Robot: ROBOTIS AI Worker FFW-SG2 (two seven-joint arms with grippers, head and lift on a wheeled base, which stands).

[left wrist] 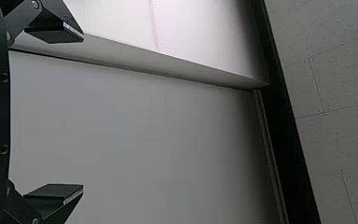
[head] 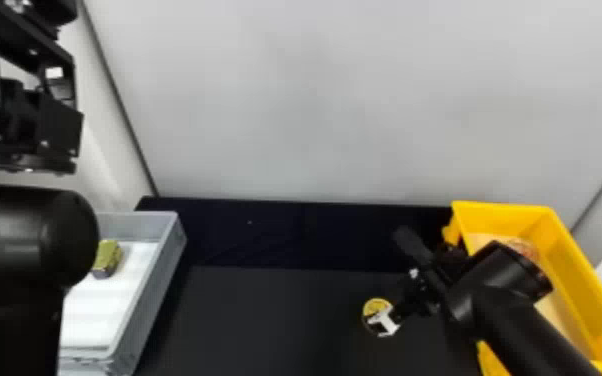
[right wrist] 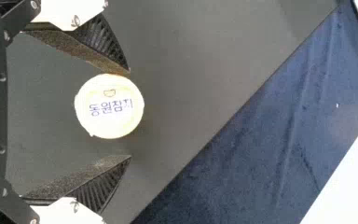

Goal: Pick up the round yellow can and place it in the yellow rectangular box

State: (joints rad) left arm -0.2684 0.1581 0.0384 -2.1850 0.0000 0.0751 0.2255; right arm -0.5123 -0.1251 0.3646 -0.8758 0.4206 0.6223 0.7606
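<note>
The round yellow can (head: 376, 305) stands on the black table in the head view, right of centre. Over its near side is my right gripper (head: 388, 321), whose white finger mounts partly cover the lid. In the right wrist view the can (right wrist: 108, 107) lies between the open fingers of the right gripper (right wrist: 130, 114); one fingertip is right at its rim and a gap separates it from the other. The yellow rectangular box (head: 582, 295) is at the right, partly behind the right arm. My left gripper (left wrist: 81, 112) is open and empty, facing the wall; its arm is raised at the head view's left edge.
A grey bin (head: 152, 285) with a white bottom stands at the left, holding a small green-and-grey item (head: 107, 257). Something reddish round (head: 524, 248) lies in the yellow box. A pale wall (head: 315, 100) rises behind the black table (head: 265, 320).
</note>
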